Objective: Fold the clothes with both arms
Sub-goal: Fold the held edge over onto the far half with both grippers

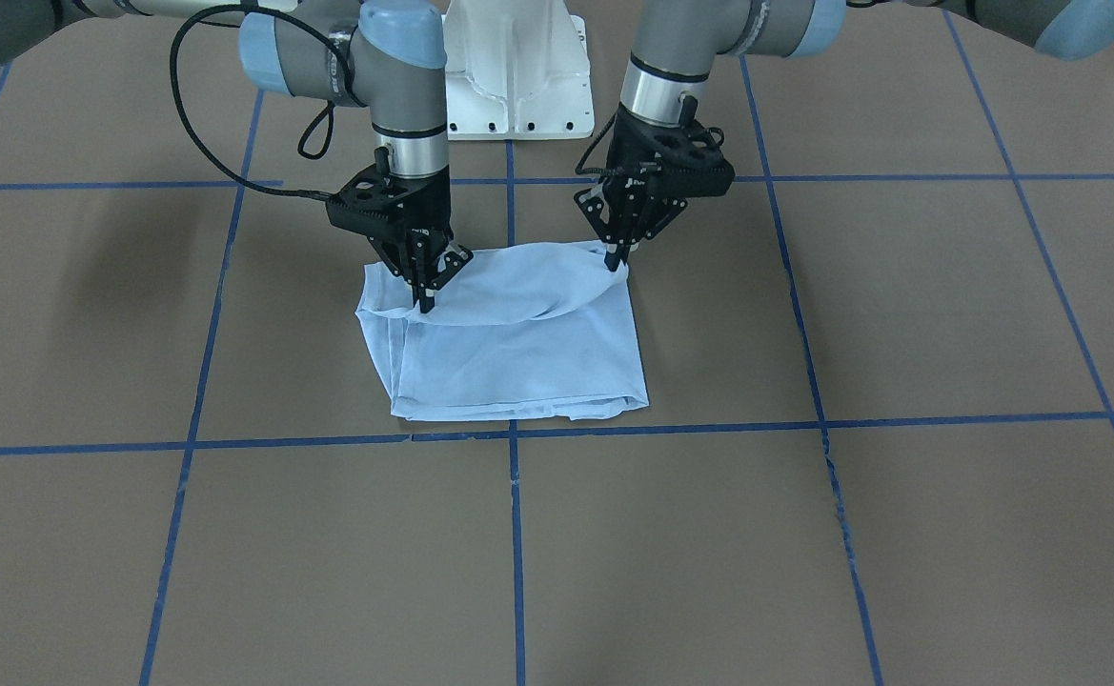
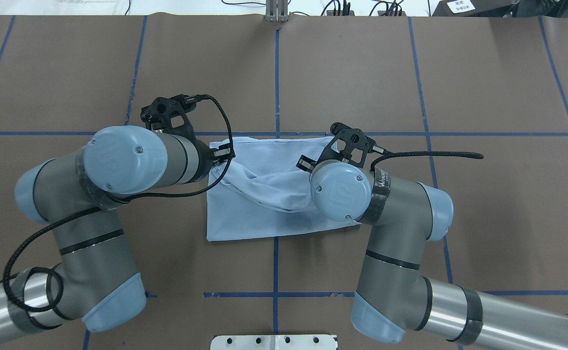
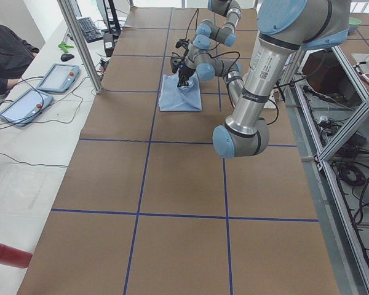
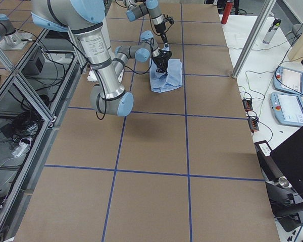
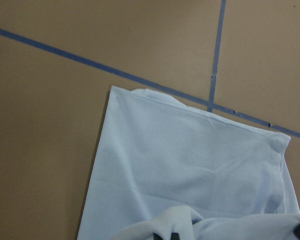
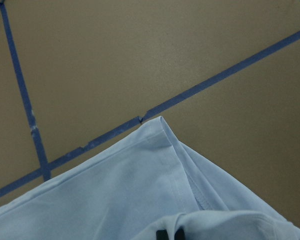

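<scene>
Front camera: the pale blue T-shirt (image 1: 518, 353) lies partly folded on the bench (image 1: 804, 534). The left gripper (image 1: 617, 263) and right gripper (image 1: 426, 297) each pinch its robot-side edge, closed narrow on raised cloth, and a slack fold sags between them.

Overhead: the wrists hide both grips.

Wrist cameras: the fingertips show against bunched cloth on each side.

My worry is that such thin pinches could slip mid-carry. Uneven travel between the arms would skew the fold or drag the lower layers along.

Left arm (image 2: 94, 233) and right arm (image 2: 390, 243), elbows bent, wrists vertical; left gripper (image 1: 617, 265) and right gripper (image 1: 426, 303) point down, fingers pinched on the T-shirt (image 1: 518, 353).
</scene>
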`<state>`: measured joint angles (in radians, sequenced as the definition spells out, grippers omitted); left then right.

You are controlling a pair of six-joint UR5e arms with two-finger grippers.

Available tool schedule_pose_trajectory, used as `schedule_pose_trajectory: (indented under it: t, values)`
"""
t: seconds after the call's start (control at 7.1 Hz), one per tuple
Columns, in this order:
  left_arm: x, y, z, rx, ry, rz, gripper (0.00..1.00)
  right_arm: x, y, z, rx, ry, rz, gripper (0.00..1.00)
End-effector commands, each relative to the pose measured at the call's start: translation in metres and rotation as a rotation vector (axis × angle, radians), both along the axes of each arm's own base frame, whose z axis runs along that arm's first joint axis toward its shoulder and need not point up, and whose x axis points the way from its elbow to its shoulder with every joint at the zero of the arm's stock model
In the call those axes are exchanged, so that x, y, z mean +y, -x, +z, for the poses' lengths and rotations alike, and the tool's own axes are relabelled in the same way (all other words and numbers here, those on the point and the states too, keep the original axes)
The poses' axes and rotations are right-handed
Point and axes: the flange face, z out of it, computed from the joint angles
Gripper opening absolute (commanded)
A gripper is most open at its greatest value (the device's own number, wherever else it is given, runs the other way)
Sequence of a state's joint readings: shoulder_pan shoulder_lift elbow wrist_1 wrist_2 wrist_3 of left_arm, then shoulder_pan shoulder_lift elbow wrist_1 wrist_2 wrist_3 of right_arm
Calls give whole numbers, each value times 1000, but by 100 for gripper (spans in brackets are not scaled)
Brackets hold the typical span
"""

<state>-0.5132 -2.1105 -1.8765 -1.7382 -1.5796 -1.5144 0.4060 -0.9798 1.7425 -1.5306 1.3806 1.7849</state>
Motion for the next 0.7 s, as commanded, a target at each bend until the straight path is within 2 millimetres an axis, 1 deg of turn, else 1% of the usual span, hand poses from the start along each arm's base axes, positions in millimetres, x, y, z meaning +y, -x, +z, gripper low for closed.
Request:
schedule_pose_trajectory:
  t: [0.0,0.28,0.56]
  values:
    - [-42,-17,23,-49,-19,-16,0,-27,10,23,19,7,2,0]
    - [-55,-29,35,-93,-29,-1,0,-33,10,29,28,8,5,0]
    - [-72,-58,67,-122,-33,15,0,-35,13,36,41,13,5,0]
